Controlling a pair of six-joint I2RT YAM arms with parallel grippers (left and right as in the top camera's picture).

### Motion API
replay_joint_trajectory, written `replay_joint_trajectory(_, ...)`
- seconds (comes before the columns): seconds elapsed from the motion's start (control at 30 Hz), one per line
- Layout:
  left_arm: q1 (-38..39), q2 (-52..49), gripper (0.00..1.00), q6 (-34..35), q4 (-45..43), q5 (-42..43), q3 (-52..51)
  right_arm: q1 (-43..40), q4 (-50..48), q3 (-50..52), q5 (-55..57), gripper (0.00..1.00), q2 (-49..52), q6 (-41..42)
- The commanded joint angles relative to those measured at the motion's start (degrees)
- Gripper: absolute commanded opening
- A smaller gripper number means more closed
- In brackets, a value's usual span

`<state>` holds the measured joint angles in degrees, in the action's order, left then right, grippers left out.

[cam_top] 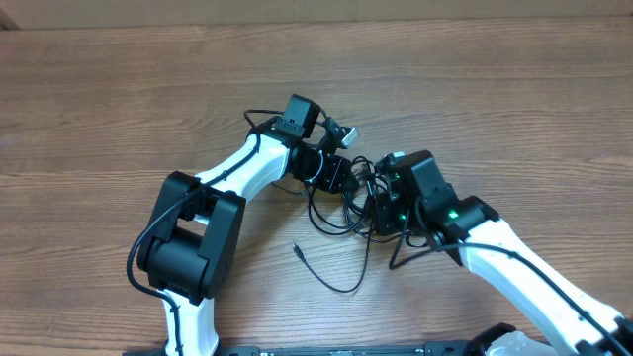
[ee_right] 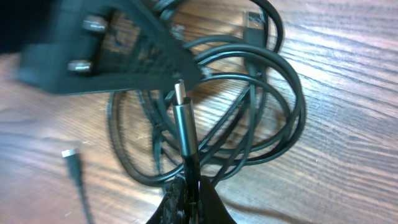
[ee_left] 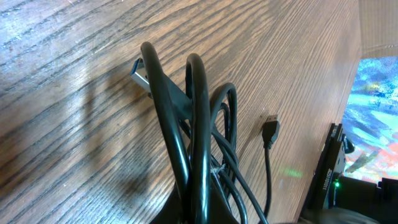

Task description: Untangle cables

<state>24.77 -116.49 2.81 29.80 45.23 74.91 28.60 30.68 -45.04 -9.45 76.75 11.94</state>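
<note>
Cables (cam_top: pixel 348 203): thin black cords in one loose tangle of overlapping loops, centre of the overhead frame, lying on the table between the two arms; both pincers are in the bundle
Table (cam_top: pixel 119 99): brown wood grain, fills every view
Left pincer (ee_left: pixel 194 213): bottom centre of left wrist view, closed tight on several strands at once; two tall narrow loops and a lower third rise from it toward frame centre
Right pincer (ee_right: pixel 186 198): bottom centre of right wrist view, closed on a single cord just under its plug; wider rings of cord lie flat on the table behind
Held plug (ee_right: pixel 180 93): silver tip, dark sleeve, points up-frame from the right pincer; tip sits just beside a blurred black block (ee_right: pixel 93 50) at upper left, contact cannot be told
Flat silver plug (ee_left: pixel 140 72): upper left of left wrist view, behind the leftmost loop; raised or resting, cannot tell
Black plug (ee_left: pixel 270 129): right of centre in same view, apart from the gripped loops, its cord running down to bottom edge
Loose end (cam_top: pixel 297 249): small plug on bare table below the tangle in overhead, cord sweeping down and right, then curling back up into the bundle
Left arm (cam_top: pixel 242 163): white and black, enters from lower left, reaches to frame centre
Right arm (cam_top: pixel 514 259): enters from lower right, green light (cam_top: pixel 453 214) lit on its wrist
</note>
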Motion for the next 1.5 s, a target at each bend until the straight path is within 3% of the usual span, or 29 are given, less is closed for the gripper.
replay_joint_trajectory(0.0,0.0,-0.4,0.04,-1.1,-0.3,1.3,-0.5,0.2,1.2,-1.9,-2.0,0.04,-3.7,0.0)
replay_joint_trajectory(0.13,-0.5,-0.4,0.04,-1.1,-0.3,0.9,-0.5,0.2,1.9,-1.9,-1.4,0.04,-4.3,3.4)
replay_joint_trajectory(0.43,-1.2,-0.4,0.04,-0.4,-0.3,1.4,-0.5,0.2,11.2,-1.8,5.1,0.04,-3.8,24.7)
replay_joint_trajectory(0.57,-1.2,-0.4,0.04,-0.4,-0.3,2.7,-0.5,0.3,15.7,-1.8,5.0,0.04,-3.8,28.8)
replay_joint_trajectory(0.67,-1.2,-0.4,0.04,-0.5,-0.3,2.6,-0.5,0.3,17.6,-1.8,4.8,0.04,-3.8,28.8)
replay_joint_trajectory(0.93,-1.2,-0.4,0.04,-0.5,-0.3,2.6,-0.5,0.3,17.9,-1.8,3.9,0.24,-3.8,28.3)
replay_joint_trajectory(1.03,-1.2,-0.4,0.04,-0.9,-0.3,3.7,-0.5,0.3,14.9,-1.8,5.0,0.3,-3.8,22.6)
replay_joint_trajectory(1.17,-1.2,-0.4,0.04,-5.7,-0.1,9.1,-0.5,0.2,9.6,-1.8,4.9,0.31,-3.8,13.3)
replay_joint_trajectory(1.3,-1.3,-0.4,0.04,-5.9,-0.1,9.5,-0.5,0.2,3.7,-1.8,4.9,0.3,-3.3,6.8)
replay_joint_trajectory(1.47,-1.6,-0.4,0.04,-5.9,-0.1,10.3,-0.5,0.2,-1.1,-1.8,5.3,0.3,0.0,4.0)
